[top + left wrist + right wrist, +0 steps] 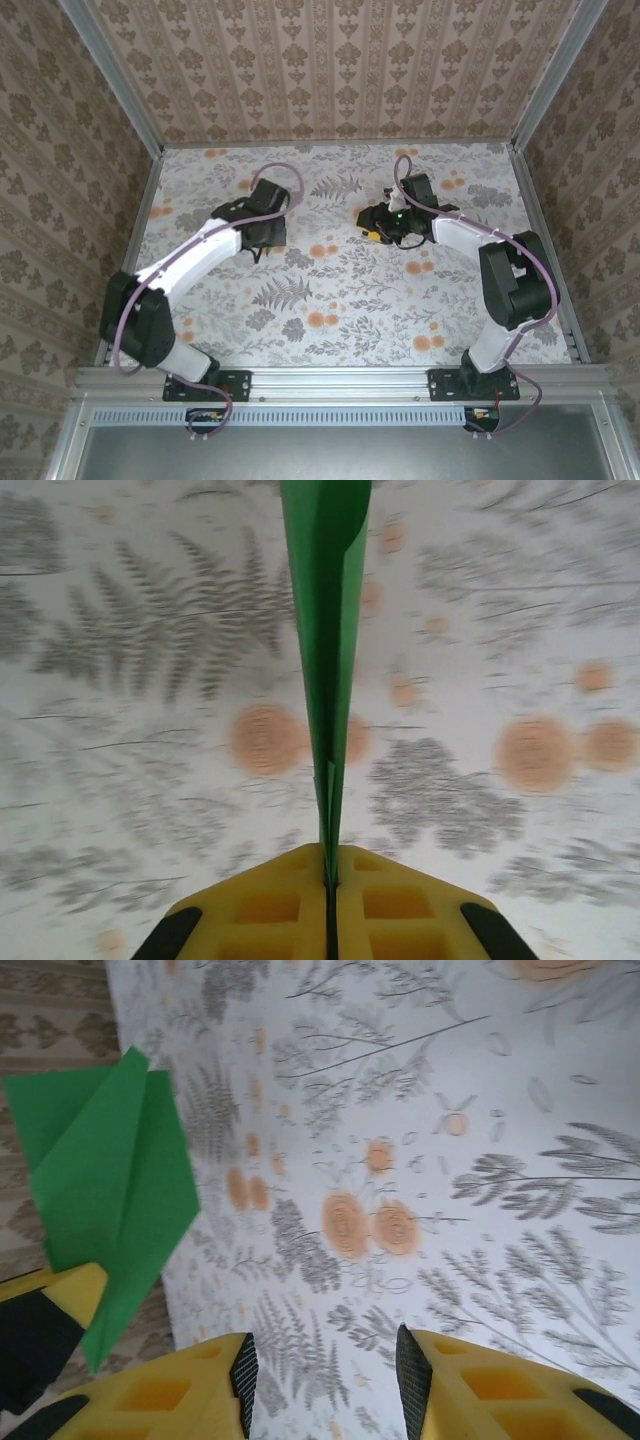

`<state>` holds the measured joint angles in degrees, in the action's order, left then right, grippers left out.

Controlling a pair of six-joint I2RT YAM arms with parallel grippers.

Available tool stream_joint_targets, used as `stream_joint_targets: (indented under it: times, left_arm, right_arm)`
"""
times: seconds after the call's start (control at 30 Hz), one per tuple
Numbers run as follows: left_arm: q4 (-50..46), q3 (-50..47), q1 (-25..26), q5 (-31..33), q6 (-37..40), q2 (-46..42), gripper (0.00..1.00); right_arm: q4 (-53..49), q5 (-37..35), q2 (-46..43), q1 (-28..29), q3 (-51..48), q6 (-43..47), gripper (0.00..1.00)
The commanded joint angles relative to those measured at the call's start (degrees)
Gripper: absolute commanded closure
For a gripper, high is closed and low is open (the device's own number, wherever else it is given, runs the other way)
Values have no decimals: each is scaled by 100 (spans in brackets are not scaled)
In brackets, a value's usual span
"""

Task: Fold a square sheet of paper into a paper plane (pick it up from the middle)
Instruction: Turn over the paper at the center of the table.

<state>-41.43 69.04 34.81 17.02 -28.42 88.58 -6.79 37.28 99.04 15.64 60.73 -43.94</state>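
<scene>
Top view: light is even, diffuse and moderately bright. Soft, short shadows fall on the table (330, 300) under the left arm (195, 260) and right arm (470, 235).

Left wrist view: bright and washed out. The table print is smeared throughout (focus or motion, cannot tell which). The paper plane (325, 650) stays saturated green, with one facet shaded darker. The left gripper (328, 865) is soft at the bottom edge.

Right wrist view: print is crisp mid-frame and softer toward the far left. The right gripper (325, 1345) is slightly out of focus. The plane's folds read as faint tonal steps.
</scene>
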Motion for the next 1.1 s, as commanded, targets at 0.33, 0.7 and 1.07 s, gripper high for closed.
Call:
stream_joint_targets:
  times: [0.33, 0.7, 1.07]
  left_arm:
    - [-333, 1114, 906, 336, -284, 1796, 62]
    - [1788, -527, -285, -2096, -878, 618, 24]
    - [2466, -2168, -1697, -2534, -1320, -557, 9]
  right_arm:
    - [-534, -720, -263, 14, -91, 395, 54]
    - [-611, -1327, 49, 932, 290, 606, 56]
    - [-1008, -2180, 1326, 2603, 1861, 433, 64]
